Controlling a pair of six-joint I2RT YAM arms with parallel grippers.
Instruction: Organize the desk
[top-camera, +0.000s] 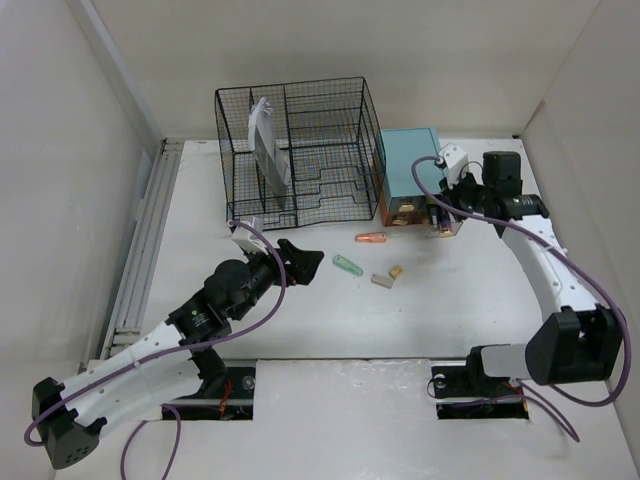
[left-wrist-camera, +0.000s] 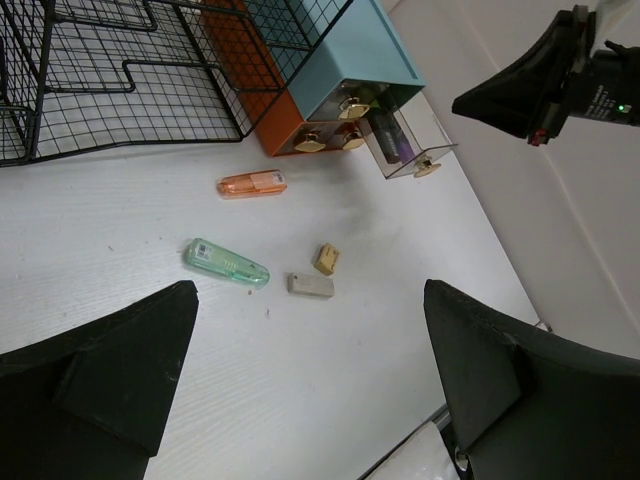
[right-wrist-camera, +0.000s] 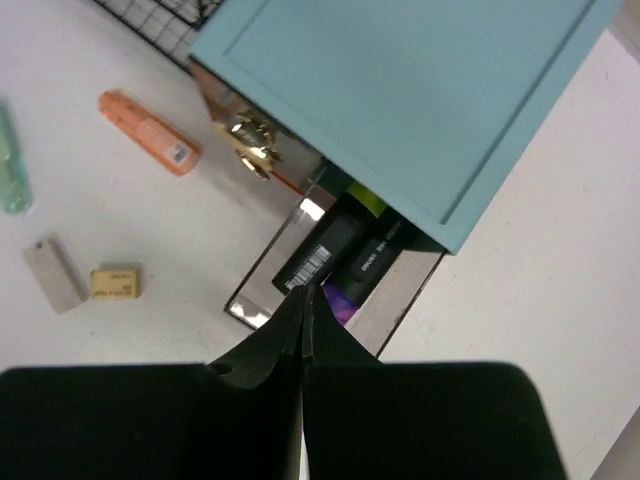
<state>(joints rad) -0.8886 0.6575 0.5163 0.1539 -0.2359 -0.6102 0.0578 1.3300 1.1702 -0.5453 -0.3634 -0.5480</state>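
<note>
White walls close in a white bench (top-camera: 300, 330), where a wire rack (top-camera: 300, 150) and a teal drawer box (top-camera: 410, 158) stand side by side at the back. One clear drawer (left-wrist-camera: 415, 155) juts out with markers (right-wrist-camera: 350, 250) lying inside, I'd guess so the loose bits can join them. An orange highlighter (top-camera: 371, 238), a green highlighter (top-camera: 347, 265), a grey eraser (top-camera: 381, 281) and a tan block (top-camera: 396, 271) lie scattered in front. The left end effector (top-camera: 302, 258) hangs wide open near them, idle and holding still. The right end effector (right-wrist-camera: 304, 300) is pinched closed on nothing above the drawer.

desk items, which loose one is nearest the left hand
The green tube, just right of the left hand; orange tube, grey block, tan block lie farther.
</note>
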